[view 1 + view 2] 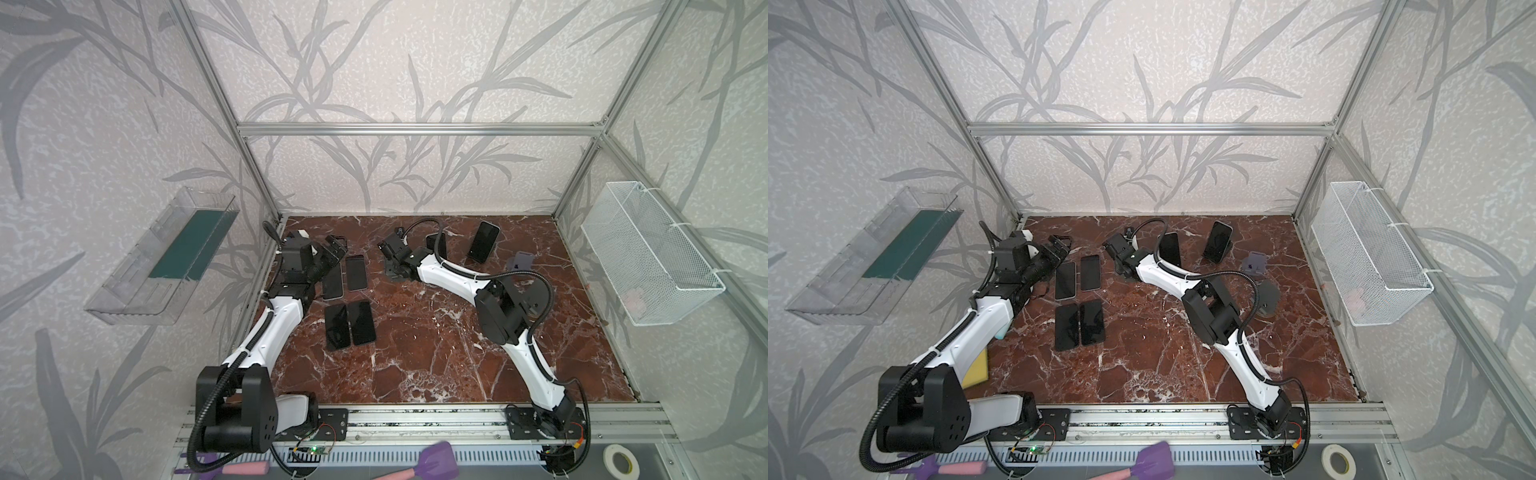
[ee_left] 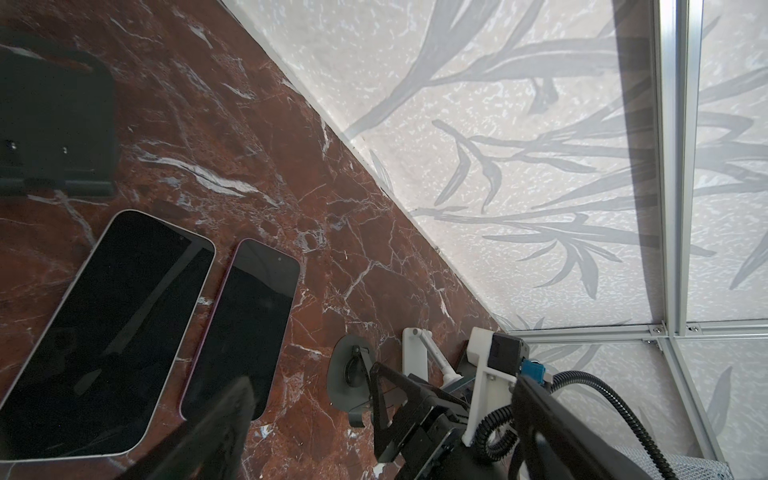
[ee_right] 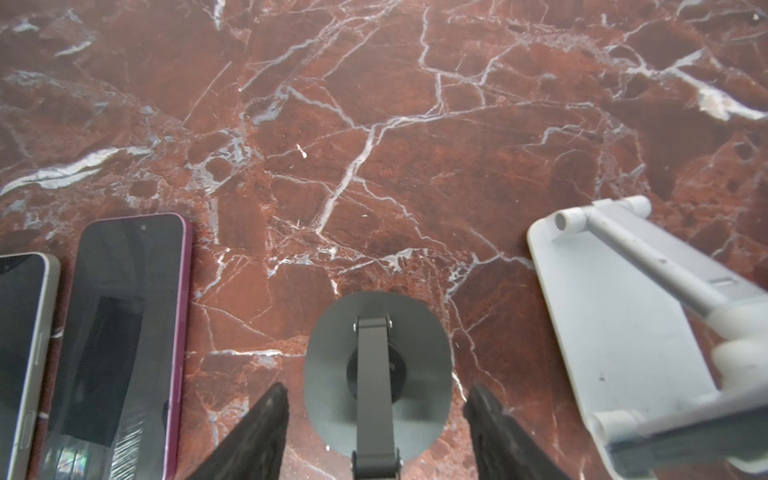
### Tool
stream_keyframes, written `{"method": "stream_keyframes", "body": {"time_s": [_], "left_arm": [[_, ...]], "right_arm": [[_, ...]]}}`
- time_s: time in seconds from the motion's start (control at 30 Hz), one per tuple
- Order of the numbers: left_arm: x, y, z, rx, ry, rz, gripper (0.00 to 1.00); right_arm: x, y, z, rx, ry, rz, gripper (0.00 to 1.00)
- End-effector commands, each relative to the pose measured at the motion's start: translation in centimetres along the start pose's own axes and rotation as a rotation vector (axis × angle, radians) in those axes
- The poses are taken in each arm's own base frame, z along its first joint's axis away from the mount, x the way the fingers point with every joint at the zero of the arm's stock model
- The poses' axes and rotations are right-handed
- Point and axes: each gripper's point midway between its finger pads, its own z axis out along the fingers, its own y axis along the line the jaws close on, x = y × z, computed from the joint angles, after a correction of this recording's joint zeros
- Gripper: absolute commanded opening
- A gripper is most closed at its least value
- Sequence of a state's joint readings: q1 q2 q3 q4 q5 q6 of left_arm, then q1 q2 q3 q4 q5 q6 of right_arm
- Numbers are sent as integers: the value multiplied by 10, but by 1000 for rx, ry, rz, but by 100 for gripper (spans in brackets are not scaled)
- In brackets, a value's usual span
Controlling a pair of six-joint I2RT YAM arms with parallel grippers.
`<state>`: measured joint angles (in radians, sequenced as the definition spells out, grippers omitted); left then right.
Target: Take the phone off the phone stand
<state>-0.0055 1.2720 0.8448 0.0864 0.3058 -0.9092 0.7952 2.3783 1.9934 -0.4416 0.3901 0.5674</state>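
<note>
Right tool [image 3: 378,388]: fingers spread, flanking round base of grey stand [image 3: 328,365] on the counter [image 3: 374,124]. Left tool [image 1: 337,244] spread, near flat phones [image 1: 355,272]. One phone [image 1: 483,242] leans propped, back right.

the white phone stand [image 3: 615,311] and cream-edged phone [image 3: 20,340] are cut off at frame edges; the propped phone [image 1: 1173,248] is clear of the right arm [image 1: 1167,280].

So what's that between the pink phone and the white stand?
A grey stand with a round base sits between the pink phone and the white stand, as the right wrist view shows.
</note>
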Motion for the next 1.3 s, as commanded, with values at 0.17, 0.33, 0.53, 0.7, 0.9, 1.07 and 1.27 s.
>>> {"method": "stream_keyframes", "body": {"time_s": [0.17,0.33,0.53,0.7,0.9,1.07,1.27], "left_arm": [[-10,-20,-8,66,-37,13,97],[-8,-18,-3,68,-21,5,97],[-6,-27,1,129,-3,-1,97],[-5,-32,3,169,-1,-4,91],[-6,-34,3,183,1,-5,90],[-6,-34,3,183,-4,-5,90],[-5,-34,5,188,8,-17,90]], "right_arm": [[-22,8,-11,-39,-126,-49,60],[-36,18,-5,-79,-164,-62,55],[-65,24,8,-114,-232,-84,55],[-82,15,36,-74,-204,-104,57],[-106,7,51,-42,-238,-126,56],[-107,-7,63,-18,-232,-139,57],[-100,-13,72,-23,-208,-153,59]]}}
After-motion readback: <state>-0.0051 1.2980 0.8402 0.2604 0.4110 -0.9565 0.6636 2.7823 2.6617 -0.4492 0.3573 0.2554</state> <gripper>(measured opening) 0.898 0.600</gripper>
